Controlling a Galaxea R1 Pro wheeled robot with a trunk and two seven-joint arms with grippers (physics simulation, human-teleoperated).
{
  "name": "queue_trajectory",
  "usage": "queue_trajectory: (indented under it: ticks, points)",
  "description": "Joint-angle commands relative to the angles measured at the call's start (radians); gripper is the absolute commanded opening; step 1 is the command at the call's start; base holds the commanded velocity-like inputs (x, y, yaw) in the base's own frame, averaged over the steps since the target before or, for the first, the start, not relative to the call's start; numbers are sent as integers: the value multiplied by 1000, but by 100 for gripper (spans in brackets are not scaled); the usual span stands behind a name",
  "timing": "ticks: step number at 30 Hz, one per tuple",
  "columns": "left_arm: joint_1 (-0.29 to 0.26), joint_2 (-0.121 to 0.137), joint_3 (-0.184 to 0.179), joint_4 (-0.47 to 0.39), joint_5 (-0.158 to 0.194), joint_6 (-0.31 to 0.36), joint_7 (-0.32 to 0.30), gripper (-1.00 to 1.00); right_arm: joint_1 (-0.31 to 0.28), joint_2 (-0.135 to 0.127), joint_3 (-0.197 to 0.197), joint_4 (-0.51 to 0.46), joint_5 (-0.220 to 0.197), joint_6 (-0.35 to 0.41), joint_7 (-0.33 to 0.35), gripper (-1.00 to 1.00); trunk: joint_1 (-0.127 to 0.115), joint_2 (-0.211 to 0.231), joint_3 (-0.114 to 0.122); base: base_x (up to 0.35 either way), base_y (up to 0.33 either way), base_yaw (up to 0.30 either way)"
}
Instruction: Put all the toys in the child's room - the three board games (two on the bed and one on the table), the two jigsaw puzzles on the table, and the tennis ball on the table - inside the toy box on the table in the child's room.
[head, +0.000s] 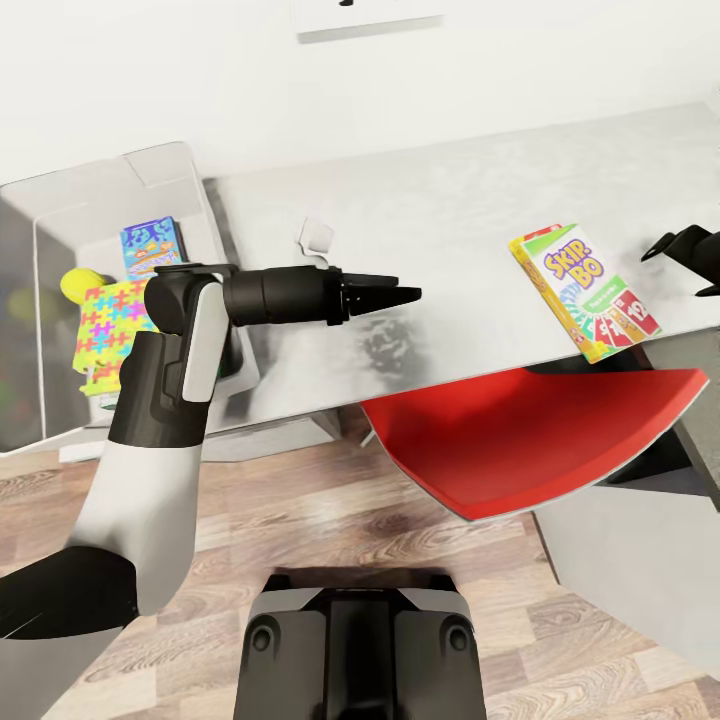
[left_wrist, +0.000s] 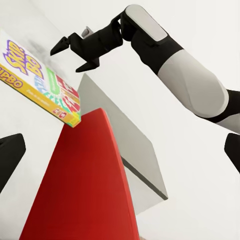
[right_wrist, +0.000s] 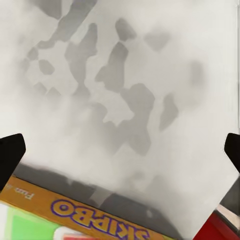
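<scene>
The left black two-fingered tool (head: 405, 294) hangs over the pale grey mottled counter (head: 440, 230), pointing across it toward the robot's right, empty. In the head view its fingers look drawn close together at the tips, yet the left wrist view shows its dark finger (left_wrist: 10, 157) at the picture's edge and another at the opposite edge, so they stand somewhat apart; how far cannot be told. The right black tool (left_wrist: 75, 50), seen from the left wrist camera, has its jaws spread and holds nothing. It hovers above the counter just beyond the last toy.

That toy is the thin flat green, red and yellow "Skip-Bo" board game box (head: 585, 292). It lies flat near the counter's front edge, one corner jutting over the rim above the glossy red curved chair seat (head: 520, 440) tucked beneath. The right wrist view catches its orange side (right_wrist: 75, 212) close below the camera.

Farther left sits the light grey rectangular toy box (head: 160, 165). Inside it lie a blue cartoon-lidded board game (head: 150, 245), a bright yellow, blue, pink and green jigsaw puzzle square (head: 108, 330) and the small yellow-green tennis ball (head: 78, 284). Whether the second puzzle and third board game lie underneath cannot be told.

The task looks largely done: the Skip-Bo box is the only toy lying on the visible counter, and it is not yet gripped.
</scene>
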Motion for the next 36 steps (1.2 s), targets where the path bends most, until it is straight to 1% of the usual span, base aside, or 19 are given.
queue_trajectory:
  ticks: [1,14,23,30,36]
  points:
    - [-1,0,0,0,-1,4,-3,100,-1,-1,-2,0,-11,2,-10,100,1,-2,-1,0,-32,0]
    - [-1,-3,0,0,-1,4,-3,100,-1,-4,-2,1,-11,2,-8,100,1,-2,-1,0,-96,0]
    - [-1,-2,0,0,-2,4,-3,100,-1,-3,-2,48,-10,2,-8,100,1,-2,-1,0,-16,0]
    - [-1,-3,0,0,-1,4,-3,100,-1,-3,-2,64,-10,2,-8,100,1,-2,-1,-3,-2,0]
    - [-1,-2,-1,0,-1,4,-3,100,-1,-3,-2,67,-10,2,-8,100,1,-2,-1,-130,0,0]
